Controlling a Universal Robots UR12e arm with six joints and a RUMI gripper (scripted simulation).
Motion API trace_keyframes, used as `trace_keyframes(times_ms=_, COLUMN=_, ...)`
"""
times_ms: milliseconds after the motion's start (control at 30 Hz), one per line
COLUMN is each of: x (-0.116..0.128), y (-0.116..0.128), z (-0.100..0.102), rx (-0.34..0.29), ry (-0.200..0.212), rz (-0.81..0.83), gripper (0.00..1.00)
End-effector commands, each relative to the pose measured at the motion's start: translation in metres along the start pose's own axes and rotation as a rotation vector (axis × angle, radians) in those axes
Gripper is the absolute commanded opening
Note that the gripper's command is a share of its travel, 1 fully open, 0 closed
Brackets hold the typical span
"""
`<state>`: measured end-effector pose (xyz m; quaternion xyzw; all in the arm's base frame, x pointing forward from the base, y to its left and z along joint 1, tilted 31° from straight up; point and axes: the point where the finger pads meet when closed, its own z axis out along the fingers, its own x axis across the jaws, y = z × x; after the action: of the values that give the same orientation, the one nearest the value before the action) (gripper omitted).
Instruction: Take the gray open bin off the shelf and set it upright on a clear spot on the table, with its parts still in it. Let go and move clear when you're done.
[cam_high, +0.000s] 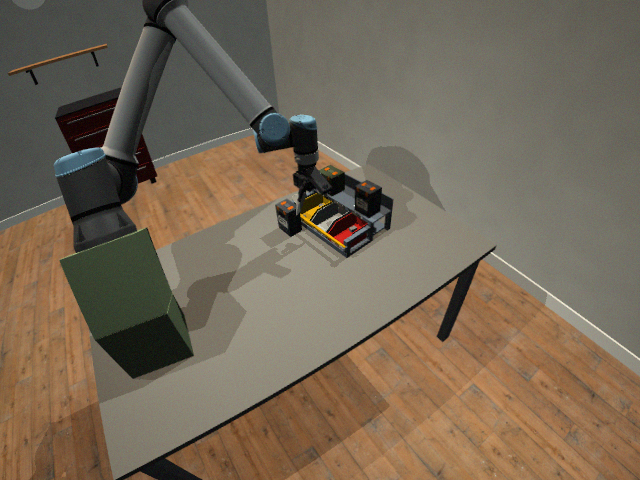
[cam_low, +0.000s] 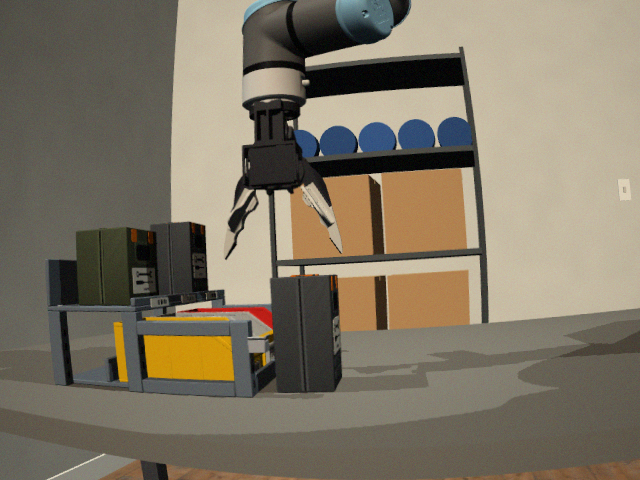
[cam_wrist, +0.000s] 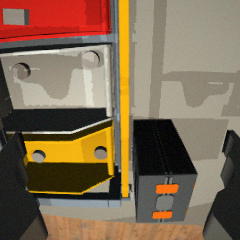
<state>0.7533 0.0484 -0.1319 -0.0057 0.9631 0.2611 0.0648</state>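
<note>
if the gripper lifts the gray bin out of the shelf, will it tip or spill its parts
The gray bin looks rigid and open-topped, so tilting would likely slide its loose parts out. Neighbouring yellow bin and red bin sit close, so it may snag. The gripper hangs open above.

The gray bench (cam_high: 320, 320) carried a low blue-gray shelf frame (cam_high: 383, 219) near its upper-right edge, a dark battery-like box (cam_high: 287, 217) standing just left of the frame, and a green block (cam_high: 124, 302) at lower left.
</note>
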Motion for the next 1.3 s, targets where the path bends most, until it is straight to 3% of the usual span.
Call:
trace_keyframes(times_ms=0, x=-0.0006, y=-0.0002, z=-0.0007, rx=0.0, ry=-0.001, rz=0.0, gripper=1.0)
trace_keyframes(times_ms=67, x=-0.0006, y=-0.0002, z=-0.0007, rx=0.0, ry=-0.001, rz=0.0, gripper=1.0)
trace_keyframes(times_ms=233, x=0.0012, y=-0.0005, z=-0.0012, rx=0.001, ry=-0.001, rz=-0.26, gripper=1.0)
trace_keyframes(times_ms=1200, x=0.001, y=-0.0005, z=-0.0011, rx=0.001, ry=-0.001, rz=-0.3, gripper=1.0)
trace_keyframes(times_ms=1267, x=0.0008, y=-0.0004, z=-0.001, rx=0.001, ry=-0.001, rz=-0.403, gripper=1.0)
